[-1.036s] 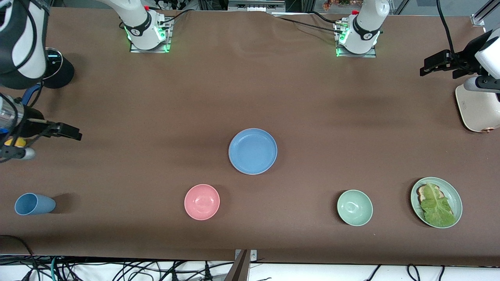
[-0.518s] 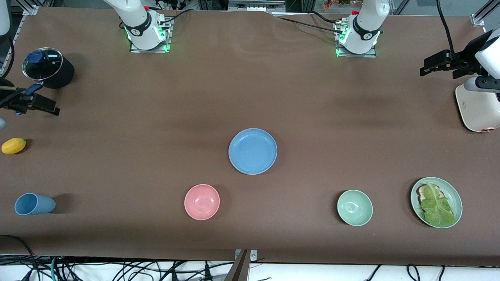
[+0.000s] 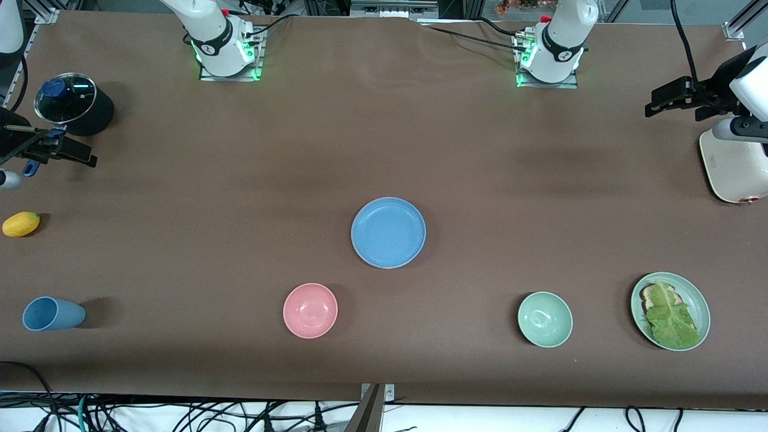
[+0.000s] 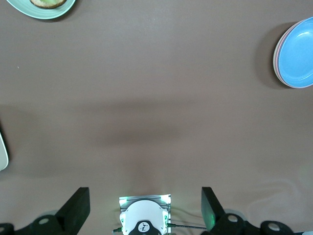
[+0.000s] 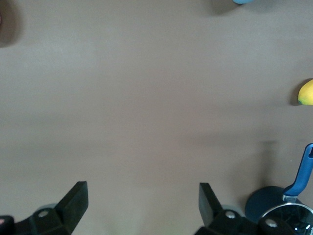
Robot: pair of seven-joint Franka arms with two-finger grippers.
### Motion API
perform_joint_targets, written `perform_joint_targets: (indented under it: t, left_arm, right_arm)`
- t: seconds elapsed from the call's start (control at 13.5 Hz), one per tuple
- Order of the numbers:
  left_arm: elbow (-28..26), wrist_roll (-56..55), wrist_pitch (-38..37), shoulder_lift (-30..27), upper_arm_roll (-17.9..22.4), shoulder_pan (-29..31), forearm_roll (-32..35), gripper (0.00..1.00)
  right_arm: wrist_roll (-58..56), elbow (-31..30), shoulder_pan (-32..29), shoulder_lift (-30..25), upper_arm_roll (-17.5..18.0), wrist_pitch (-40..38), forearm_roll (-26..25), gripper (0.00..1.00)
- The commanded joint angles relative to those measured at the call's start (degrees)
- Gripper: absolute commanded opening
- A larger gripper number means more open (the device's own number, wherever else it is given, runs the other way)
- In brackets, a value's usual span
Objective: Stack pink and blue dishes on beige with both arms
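The light blue plate [image 3: 388,232] lies at the middle of the table. In the left wrist view the blue plate [image 4: 297,53] rests on top of a pink plate whose rim [image 4: 276,55] peeks out under it. A beige plate's rim shows under the pink one; anything under the stack is hidden. My left gripper [image 3: 653,102] hangs open and holds nothing at the left arm's end of the table, beside a white appliance; its own view shows it [image 4: 144,191] wide open over bare table. My right gripper [image 3: 84,157] is open and holds nothing near the black pot, and in its own view [image 5: 142,185] too.
A pink bowl [image 3: 310,310], a green bowl [image 3: 545,319] and a green plate with lettuce [image 3: 670,311] line the table's near side. A blue cup [image 3: 53,313], a yellow fruit [image 3: 21,224] and a lidded black pot [image 3: 73,103] sit at the right arm's end. A white appliance [image 3: 735,168] stands at the left arm's end.
The right arm has pulled away from over the yellow fruit toward the black pot, uncovering the fruit and the pot. The left arm and the plates have not moved.
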Motion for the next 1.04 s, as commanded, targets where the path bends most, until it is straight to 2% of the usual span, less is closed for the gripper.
perform_joint_targets:
  t: [0.0, 0.15, 0.3, 0.96]
  left_arm:
    - [0.5, 1.0, -0.4, 0.0, -0.2, 0.1, 1.6, 1.00]
    - [0.5, 1.0, -0.4, 0.0, -0.2, 0.1, 1.6, 1.00]
    - [0.5, 1.0, -0.4, 0.0, -0.2, 0.1, 1.5, 1.00]
    - [0.5, 1.0, -0.4, 0.0, -0.2, 0.1, 1.2, 1.00]
  right_arm:
    - [-0.3, -2.3, -2.0, -2.1, 2.1, 1.1, -0.9, 1.00]
    - [-0.3, -2.2, -2.5, -2.0, 2.5, 1.4, -0.9, 1.00]
    - [-0.3, -2.3, -4.0, -2.0, 4.4, 1.4, -0.9, 1.00]
    - [-0.4, -1.7, -3.9, -1.7, 4.1, 1.1, -0.9, 1.00]
